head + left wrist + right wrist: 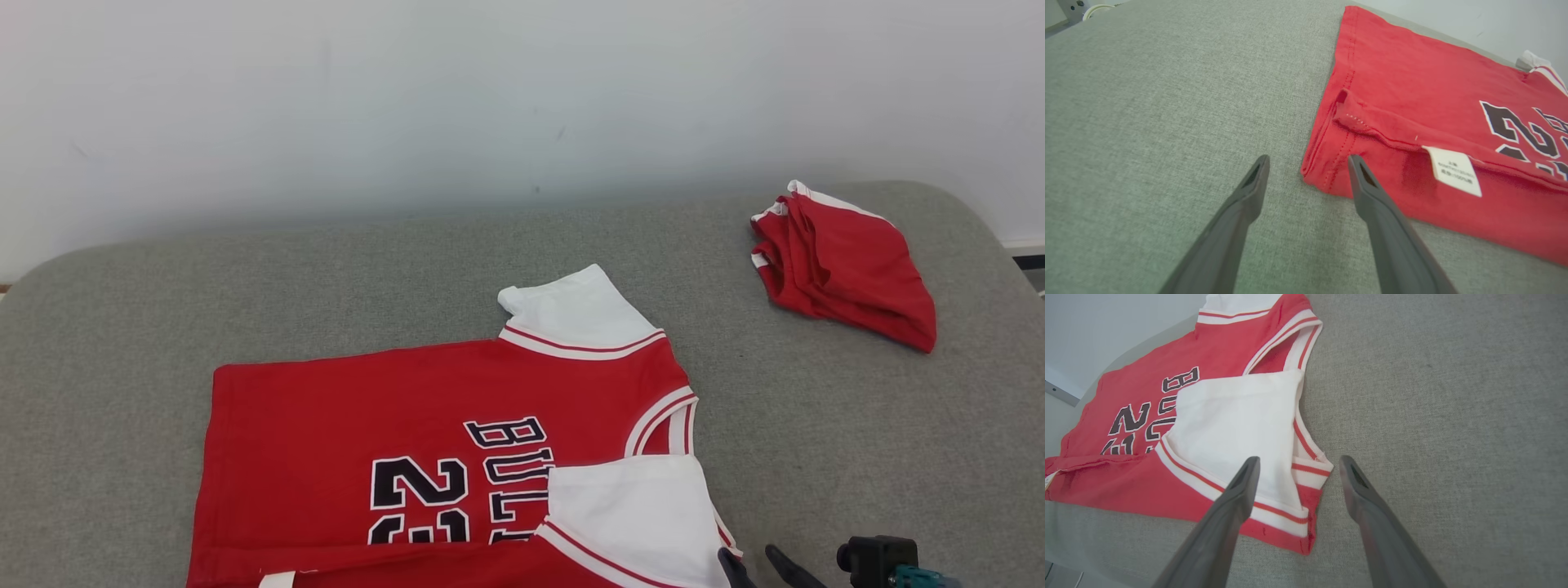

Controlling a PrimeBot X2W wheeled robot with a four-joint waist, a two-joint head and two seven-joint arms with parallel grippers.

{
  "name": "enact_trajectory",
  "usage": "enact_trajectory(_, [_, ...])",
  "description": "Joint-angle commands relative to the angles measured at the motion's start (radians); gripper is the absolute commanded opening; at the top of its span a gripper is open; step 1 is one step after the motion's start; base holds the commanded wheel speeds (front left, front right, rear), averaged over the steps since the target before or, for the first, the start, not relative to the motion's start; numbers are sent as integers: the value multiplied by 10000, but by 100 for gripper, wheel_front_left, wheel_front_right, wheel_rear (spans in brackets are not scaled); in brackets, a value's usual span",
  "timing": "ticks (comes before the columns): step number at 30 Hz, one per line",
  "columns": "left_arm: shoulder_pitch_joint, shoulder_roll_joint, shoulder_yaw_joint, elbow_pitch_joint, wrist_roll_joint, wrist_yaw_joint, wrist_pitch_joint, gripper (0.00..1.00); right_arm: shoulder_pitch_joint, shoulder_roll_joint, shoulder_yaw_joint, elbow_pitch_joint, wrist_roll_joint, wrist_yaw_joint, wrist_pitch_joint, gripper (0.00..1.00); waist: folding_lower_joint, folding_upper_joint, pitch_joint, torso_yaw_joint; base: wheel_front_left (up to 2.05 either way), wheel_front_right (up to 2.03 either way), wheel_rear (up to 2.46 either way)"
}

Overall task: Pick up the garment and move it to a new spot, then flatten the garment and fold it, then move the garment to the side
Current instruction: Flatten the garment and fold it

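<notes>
The garment [424, 425] is a red jersey with black lettering and white sleeves, spread on the grey cushion with its near long edge folded over onto the front. My left gripper [1308, 161] is open, its fingers straddling the jersey's bottom corner [1327, 175] near a white label [1455, 170], holding nothing. At the shoulder end my right gripper [1298, 465] is open too, hovering over the folded white sleeve [1237, 428] and its striped corner. In the head view the right gripper [755, 563] shows at the bottom edge beside the sleeve [637, 506].
A second red garment [845, 265] lies folded at the far right of the grey cushion [131, 343]. A white wall [490, 98] rises right behind the cushion. Bare cushion lies left of the jersey and between the two garments.
</notes>
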Motion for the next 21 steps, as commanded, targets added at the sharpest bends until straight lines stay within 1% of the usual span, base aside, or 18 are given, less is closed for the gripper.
enact_trajectory(1, [144,-14,87,-78,108,-9,-27,100,79,110,-144,-87,-148,-6,-127,100,1,1,-17,18,0,0,0])
enact_trajectory(5, [222,-67,210,-481,158,-18,-29,100,28,217,-397,-274,-410,-6,-448,100,1,1,-37,54,0,0,0])
enact_trajectory(12, [516,-292,333,-2165,453,29,-29,100,-147,484,-663,-632,-822,-6,-1342,100,1,1,-34,156,0,0,0])
enact_trajectory(18, [747,-418,323,-3572,887,181,-29,100,-416,689,-856,-596,-1654,-6,-2457,100,1,1,-26,297,0,0,0])
enact_trajectory(21, [883,-457,244,-4021,982,302,-29,100,-475,857,-1026,-496,-1933,-6,-2793,100,1,1,-40,391,0,0,0])
